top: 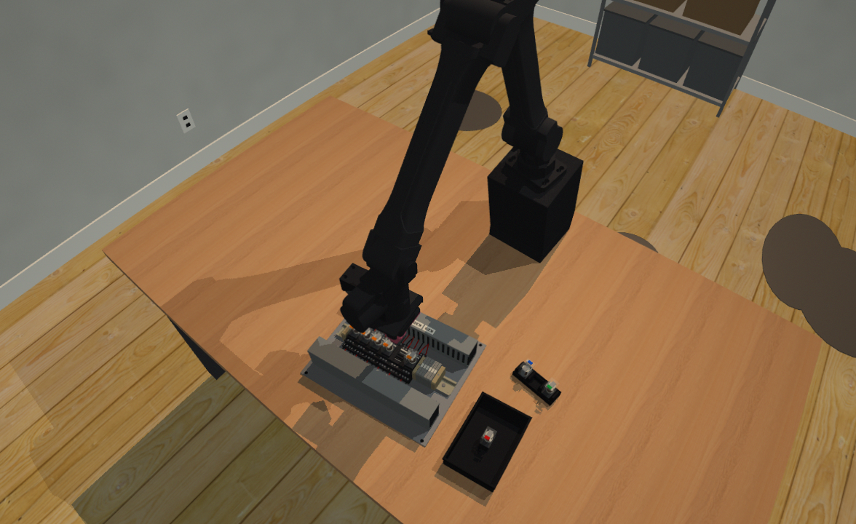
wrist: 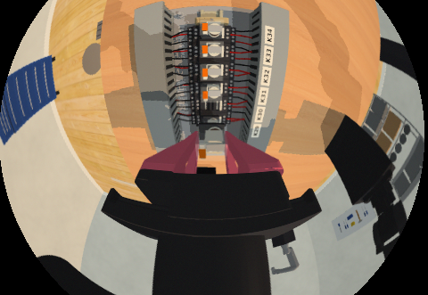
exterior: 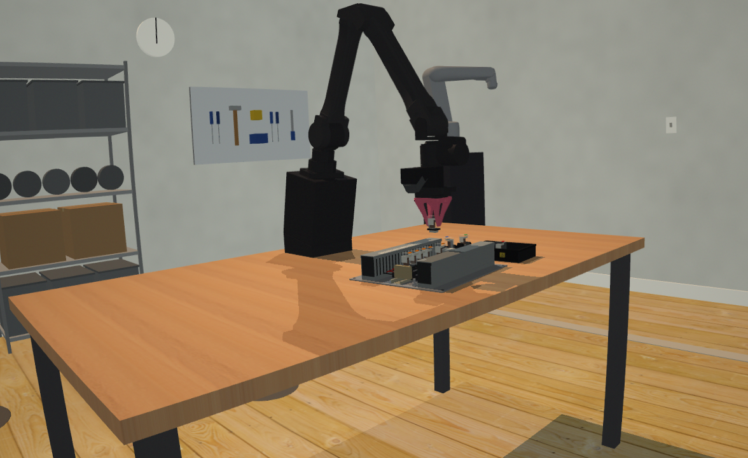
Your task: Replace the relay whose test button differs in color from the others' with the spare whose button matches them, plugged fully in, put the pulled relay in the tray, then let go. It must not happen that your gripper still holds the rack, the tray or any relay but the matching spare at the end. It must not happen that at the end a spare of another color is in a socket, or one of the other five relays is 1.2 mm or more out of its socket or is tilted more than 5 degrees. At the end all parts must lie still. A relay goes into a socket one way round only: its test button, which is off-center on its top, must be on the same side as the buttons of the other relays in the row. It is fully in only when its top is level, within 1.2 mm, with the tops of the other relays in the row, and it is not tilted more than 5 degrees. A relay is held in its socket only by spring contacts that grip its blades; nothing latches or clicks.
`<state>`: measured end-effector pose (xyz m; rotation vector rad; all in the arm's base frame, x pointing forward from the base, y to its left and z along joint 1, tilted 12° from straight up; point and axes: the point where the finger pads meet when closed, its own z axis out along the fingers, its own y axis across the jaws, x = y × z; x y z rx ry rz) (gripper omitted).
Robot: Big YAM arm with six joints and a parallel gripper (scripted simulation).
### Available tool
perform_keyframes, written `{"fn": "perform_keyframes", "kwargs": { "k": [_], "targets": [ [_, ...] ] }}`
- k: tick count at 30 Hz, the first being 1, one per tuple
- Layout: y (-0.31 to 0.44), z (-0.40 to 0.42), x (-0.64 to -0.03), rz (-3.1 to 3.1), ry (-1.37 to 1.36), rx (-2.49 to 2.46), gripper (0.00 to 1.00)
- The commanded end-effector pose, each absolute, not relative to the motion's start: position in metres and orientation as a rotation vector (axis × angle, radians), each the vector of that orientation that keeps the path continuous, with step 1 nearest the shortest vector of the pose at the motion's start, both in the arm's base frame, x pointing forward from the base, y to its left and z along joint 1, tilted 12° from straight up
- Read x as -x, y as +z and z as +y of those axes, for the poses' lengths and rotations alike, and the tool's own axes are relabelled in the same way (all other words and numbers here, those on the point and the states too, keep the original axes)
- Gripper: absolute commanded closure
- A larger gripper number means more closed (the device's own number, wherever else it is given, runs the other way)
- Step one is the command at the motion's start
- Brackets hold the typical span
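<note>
My gripper has pink fingers and is shut on a spare relay with an orange button. It holds the relay a little above the grey control panel. In the wrist view, the row of relays with orange buttons runs straight ahead of the fingers. The socket nearest the fingers looks empty. A relay with a red button lies in the black tray. In the top view the wrist hides the fingertips.
A small black holder right of the panel carries a relay with a blue button and one with a green button. The arm's black base stands at the back of the table. The panel's grey wire ducts flank the relay row.
</note>
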<state>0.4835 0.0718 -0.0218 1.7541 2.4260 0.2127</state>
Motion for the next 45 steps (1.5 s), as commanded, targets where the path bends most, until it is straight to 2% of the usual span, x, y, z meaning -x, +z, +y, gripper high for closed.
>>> {"fn": "perform_keyframes", "kwargs": {
  "k": [1,19,45],
  "targets": [
    [-0.01,0.074,-0.492,2.404,0.236,-1.754,1.0],
    [-0.034,0.074,-0.495,2.407,0.231,-1.755,1.0],
    [-0.017,0.074,-0.499,2.388,0.26,-1.741,1.0]
  ]
}}
